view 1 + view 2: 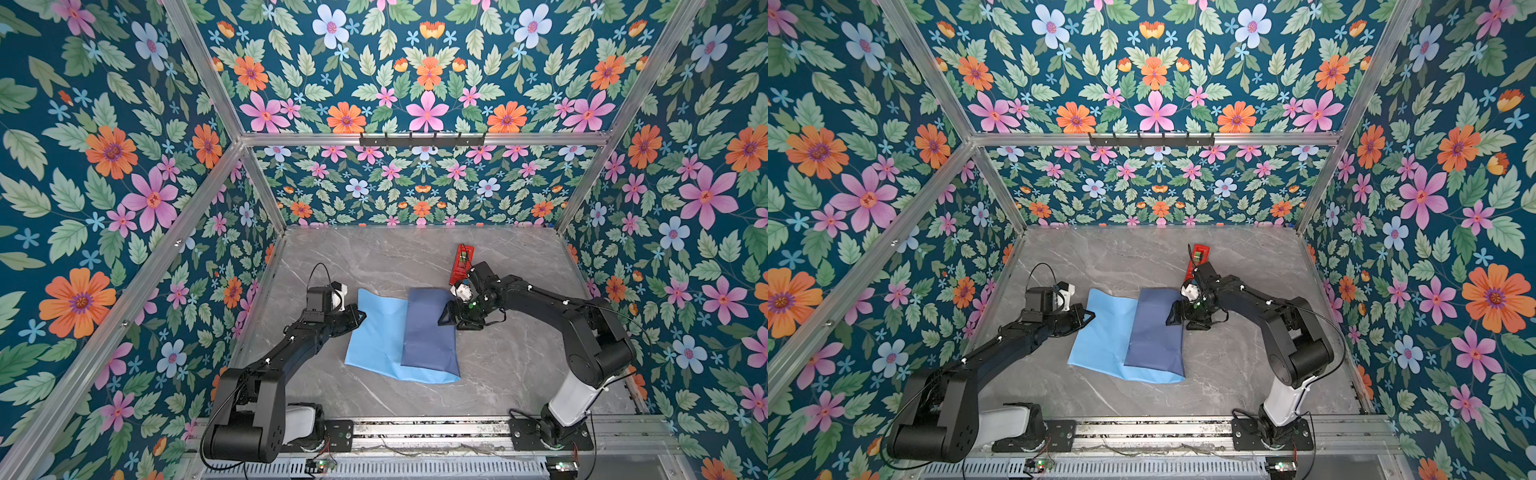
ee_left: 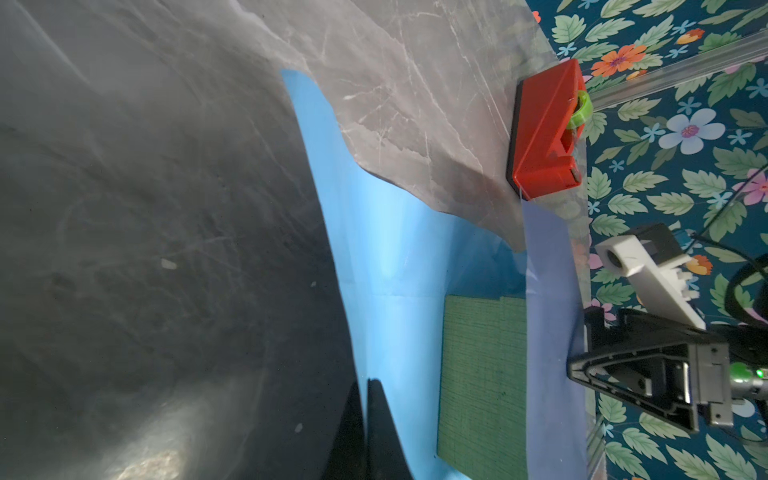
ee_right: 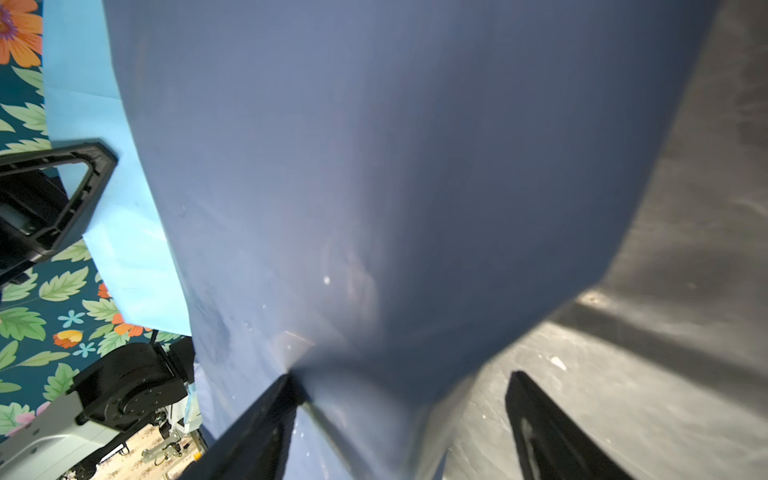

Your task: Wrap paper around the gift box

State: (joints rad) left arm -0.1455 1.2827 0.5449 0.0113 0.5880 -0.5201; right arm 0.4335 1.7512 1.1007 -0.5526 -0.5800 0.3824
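Flap one of paper (image 1: 374, 336) covers gift box (image 2: 482, 374); left gripper (image 1: 360, 314) pinches paper's free edge, right gripper (image 3: 403, 376) fingers wide, empty; second flap, ends remain

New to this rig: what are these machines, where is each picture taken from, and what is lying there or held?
Two robot arms work over a marble table. Both top views look down on everything; each wrist view rides on one arm, looking past its gripper. On the table lies the paper, its darker side folded over the gift box, which only the left wrist view shows. A red tape dispenser lies farther back. The left gripper is shut, seemingly pinching the paper's left edge. The right gripper is open at the flap, holding nothing.
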